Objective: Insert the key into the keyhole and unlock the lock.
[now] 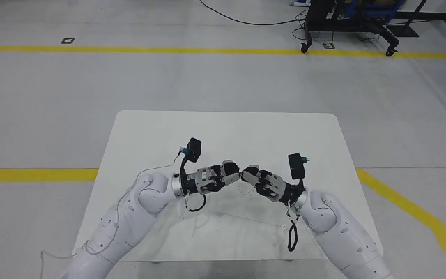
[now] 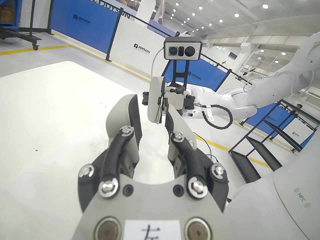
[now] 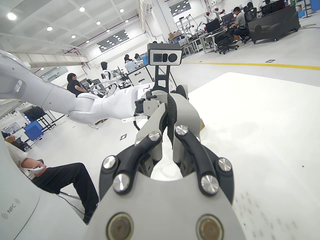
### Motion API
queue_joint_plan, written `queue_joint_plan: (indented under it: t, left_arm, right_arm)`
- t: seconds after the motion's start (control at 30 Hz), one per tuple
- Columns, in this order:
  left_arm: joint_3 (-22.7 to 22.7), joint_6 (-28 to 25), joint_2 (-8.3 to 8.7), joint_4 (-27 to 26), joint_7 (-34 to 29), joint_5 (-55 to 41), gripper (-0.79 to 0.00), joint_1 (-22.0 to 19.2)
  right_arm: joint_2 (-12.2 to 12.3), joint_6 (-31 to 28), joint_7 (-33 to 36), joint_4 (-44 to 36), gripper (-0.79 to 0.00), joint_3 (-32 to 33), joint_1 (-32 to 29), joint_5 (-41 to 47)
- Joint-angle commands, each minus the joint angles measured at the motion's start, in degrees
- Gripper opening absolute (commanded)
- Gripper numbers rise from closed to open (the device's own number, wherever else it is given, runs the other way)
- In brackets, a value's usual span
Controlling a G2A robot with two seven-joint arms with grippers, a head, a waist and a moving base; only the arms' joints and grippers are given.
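Surface (image 1: 293,132): smooth, matt white. Left end effector (image 2: 150,108): smooth grey plastic shells (image 2: 120,118), ribbed black pads (image 2: 137,121), polished metal screws (image 2: 107,187).

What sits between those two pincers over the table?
Nothing I can see: in the top view the left pincer and right pincer nearly meet tip to tip.

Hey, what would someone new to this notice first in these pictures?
The left end effector and the right end effector meet tip to tip above the middle of the white table. The left one stands open; the right one is pinched shut. Beyond the table, a yellow line crosses the grey floor.
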Motion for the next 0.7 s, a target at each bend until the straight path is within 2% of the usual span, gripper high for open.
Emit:
queue_joint_plan:
  t: [0.0,0.03,0.47,0.5,0.53,0.57,0.67]
  left_arm:
    - [0.40,0.00,0.17,0.15,0.52,0.05,-0.745,-0.17]
    - [0.58,0.00,0.25,0.20,0.75,0.08,-0.785,-0.26]
    - [3.26,0.00,1.25,0.09,3.33,-0.94,-0.785,-1.74]
    - [3.38,0.00,1.33,0.14,3.58,-0.87,-0.785,-1.81]
    - [3.50,0.00,1.40,0.20,3.85,-0.83,-0.785,-1.86]
    - [3.58,0.00,1.48,0.35,4.11,-0.71,-0.785,-1.92]
    - [3.68,0.00,1.67,0.56,5.24,-0.35,-0.785,-2.04]
  right_arm:
    - [-0.02,-0.04,-0.09,0.02,-0.785,0.02,-0.02,-0.09]
    - [-0.03,-0.05,-0.11,0.02,-0.785,0.03,-0.03,-0.12]
    - [-0.15,0.74,-0.86,-0.20,-0.785,0.52,-0.42,-1.35]
    - [-0.16,0.84,-0.76,-0.15,-0.594,0.44,-0.43,-1.36]
    - [-0.18,0.97,-0.64,-0.15,-0.126,0.35,-0.40,-1.38]
    - [-0.21,1.03,-0.52,-0.12,0.000,0.21,-0.39,-1.24]
    - [-0.24,1.07,-0.38,-0.05,0.000,0.06,-0.36,-0.88]
